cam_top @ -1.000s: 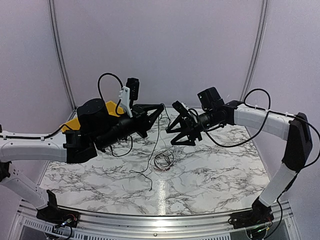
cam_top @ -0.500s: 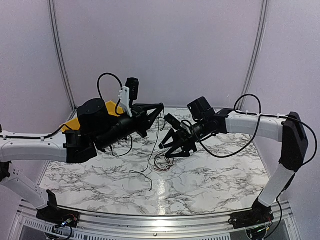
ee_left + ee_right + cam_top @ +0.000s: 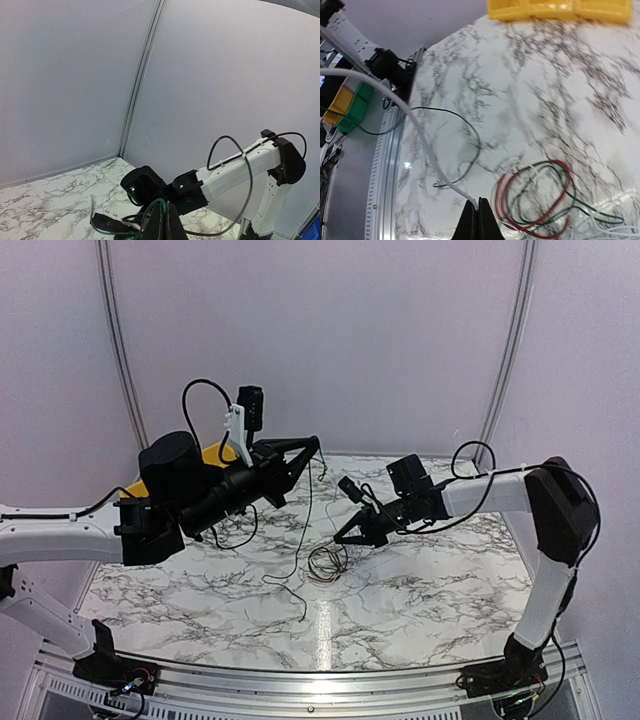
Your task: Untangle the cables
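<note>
The cables [image 3: 326, 562] lie as a small coil of red, green and white loops [image 3: 540, 196] on the marble table [image 3: 420, 595]. My left gripper [image 3: 316, 441] is raised above the table and shut on a thin green cable [image 3: 150, 209]. That strand hangs down [image 3: 308, 510] toward the coil. My right gripper [image 3: 339, 538] is low, just right of and behind the coil, and shut on a white cable [image 3: 427, 150] that runs off to the upper left. A thin black cable [image 3: 470, 140] curves loose on the table beside it.
A yellow bin [image 3: 560, 10] stands at the table's far left, partly behind the left arm [image 3: 215, 452]. The table's aluminium front rail [image 3: 320, 680] and the booth's walls border the table.
The right arm has moved left and down to the coil and its jaws have shut on the white cable. The left gripper has risen slightly, still holding its strand.
</note>
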